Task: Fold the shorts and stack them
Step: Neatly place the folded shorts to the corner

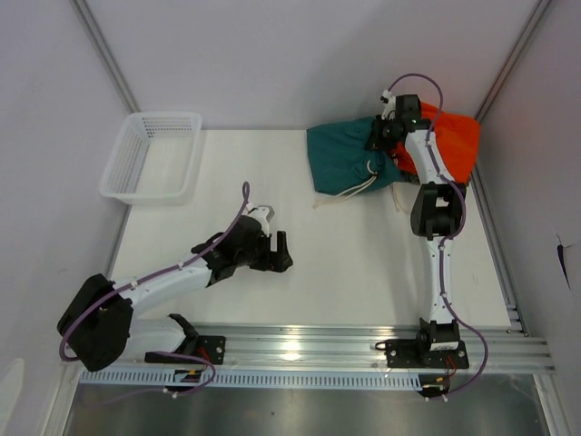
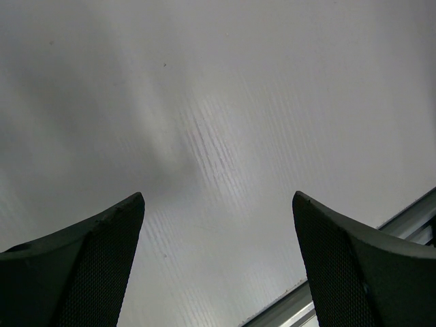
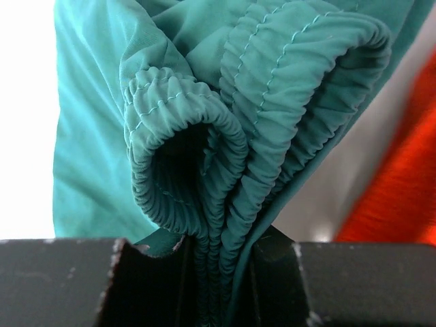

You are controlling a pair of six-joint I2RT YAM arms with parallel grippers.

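1. My right gripper (image 1: pixel 381 136) is clamped on the shorts (image 1: pixel 349 163) at the upper right of the top view. In the wrist view, several gathered layers of the elastic waistband (image 3: pixel 204 177) are pinched between the jaws
2. My left gripper (image 1: pixel 277 252) is released, jaws spread wide and holding nothing. It sits low over the bare table (image 1: pixel 345 263) at lower centre-left, well apart from the cloth
3. To do this fold well, I think I should hold the pinch firm so no layer slips out, then carry the waistband over in one slow, even arc, since soft fabric like this will likely drag and bunch
4. The orange garment (image 1: pixel 458 141) lies just beside the shorts toward the right edge. My own arm hides whether they touch, so I would lift clear before moving sideways to avoid snagging it
5. The shorts are teal-green, matte and soft, with a ruched waistband crossed by rows of stitching
6. They sit as a rumpled heap, not flat, with the cream drawstring (image 1: pixel 359 189) trailing from the lower edge onto the table
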